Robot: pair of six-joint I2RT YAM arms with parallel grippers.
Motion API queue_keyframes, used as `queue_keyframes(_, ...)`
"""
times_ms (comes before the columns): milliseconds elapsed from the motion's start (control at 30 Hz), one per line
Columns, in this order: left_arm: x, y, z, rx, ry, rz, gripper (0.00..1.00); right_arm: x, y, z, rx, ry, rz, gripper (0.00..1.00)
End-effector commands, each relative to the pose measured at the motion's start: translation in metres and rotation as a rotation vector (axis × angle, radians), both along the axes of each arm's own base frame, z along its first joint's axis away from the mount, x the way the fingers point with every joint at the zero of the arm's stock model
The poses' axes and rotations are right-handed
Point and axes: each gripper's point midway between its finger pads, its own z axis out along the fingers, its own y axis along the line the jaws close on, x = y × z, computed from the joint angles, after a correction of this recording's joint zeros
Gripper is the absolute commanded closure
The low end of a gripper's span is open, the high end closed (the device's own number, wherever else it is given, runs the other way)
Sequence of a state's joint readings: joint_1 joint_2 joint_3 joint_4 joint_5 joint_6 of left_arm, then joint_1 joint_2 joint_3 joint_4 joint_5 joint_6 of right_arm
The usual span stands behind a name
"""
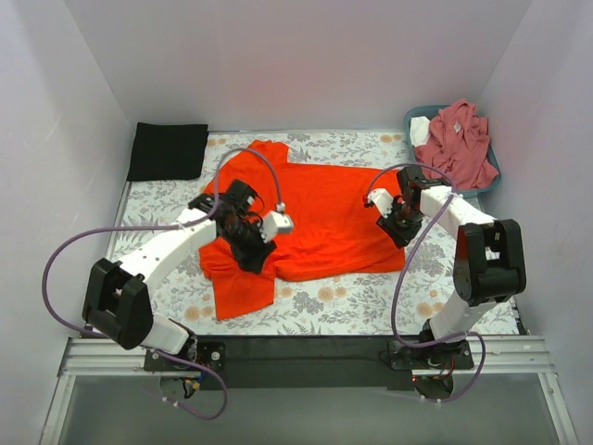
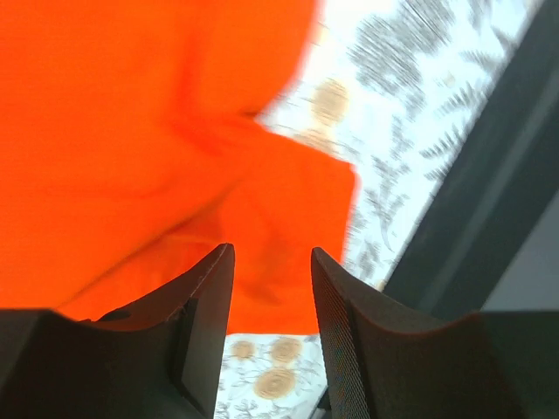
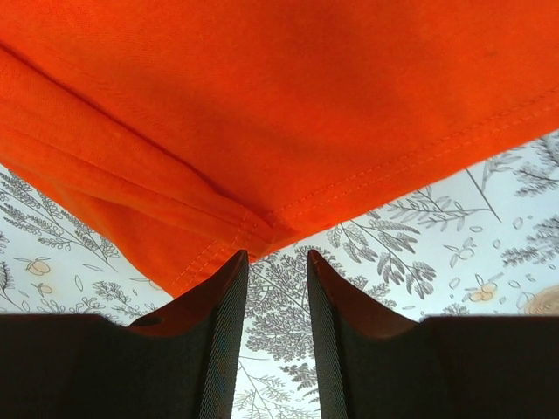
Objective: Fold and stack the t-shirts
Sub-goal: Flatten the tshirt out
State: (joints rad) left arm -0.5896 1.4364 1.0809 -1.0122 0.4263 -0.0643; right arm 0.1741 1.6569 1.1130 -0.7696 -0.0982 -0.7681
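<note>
Top external: one orange t-shirt point(image 1: 320, 218), one pink t-shirt point(image 1: 460, 141), one black t-shirt point(image 1: 168, 151).

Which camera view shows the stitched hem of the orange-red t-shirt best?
The right wrist view: the hem runs sharp and close, its double stitching plain just beyond the open right gripper. The top external view shows the whole orange-red t-shirt but no stitching. The left wrist view shows only blurred orange cloth.
</note>
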Motion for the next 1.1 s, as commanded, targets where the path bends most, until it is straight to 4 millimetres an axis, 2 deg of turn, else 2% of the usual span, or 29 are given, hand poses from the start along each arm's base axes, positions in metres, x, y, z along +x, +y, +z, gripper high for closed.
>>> queue_keyframes(0,0.041,0.011,0.032,-0.139,0.012,0.153,0.6,-0.001,0.002,-0.002,0.008,0.038,0.039,0.61)
queue_keyframes(67,0.06,0.022,0.038,-0.168,-0.003,0.218,0.59,-0.001,0.003,-0.005,0.012,0.05,0.043,0.61)
queue_keyframes(167,0.071,0.033,0.035,-0.169,-0.011,0.264,0.59,-0.003,0.003,-0.009,0.013,0.068,0.049,0.6)
queue_keyframes(333,0.084,0.048,0.025,-0.152,-0.023,0.319,0.59,-0.007,0.004,-0.014,0.018,0.094,0.055,0.61)
queue_keyframes(533,0.102,0.068,0.022,-0.162,-0.013,0.403,0.59,-0.016,0.008,-0.013,0.044,0.124,0.073,0.62)
queue_keyframes(700,0.107,0.072,0.018,-0.169,0.01,0.421,0.59,-0.019,0.009,-0.012,0.05,0.141,0.078,0.62)
queue_keyframes(767,0.108,0.073,0.017,-0.169,0.007,0.424,0.59,-0.019,0.009,-0.012,0.051,0.144,0.077,0.69)
queue_keyframes(900,0.11,0.077,0.013,-0.155,0.008,0.448,0.59,-0.017,0.01,0.0,0.059,0.119,0.077,0.98)
queue_keyframes(1000,0.12,0.09,0.008,-0.149,0.015,0.524,0.6,-0.02,0.012,0.021,0.078,0.079,0.083,0.99)
queue_keyframes(1067,0.127,0.101,0.008,-0.154,0.032,0.581,0.62,-0.035,0.011,0.027,0.085,0.093,0.094,0.99)
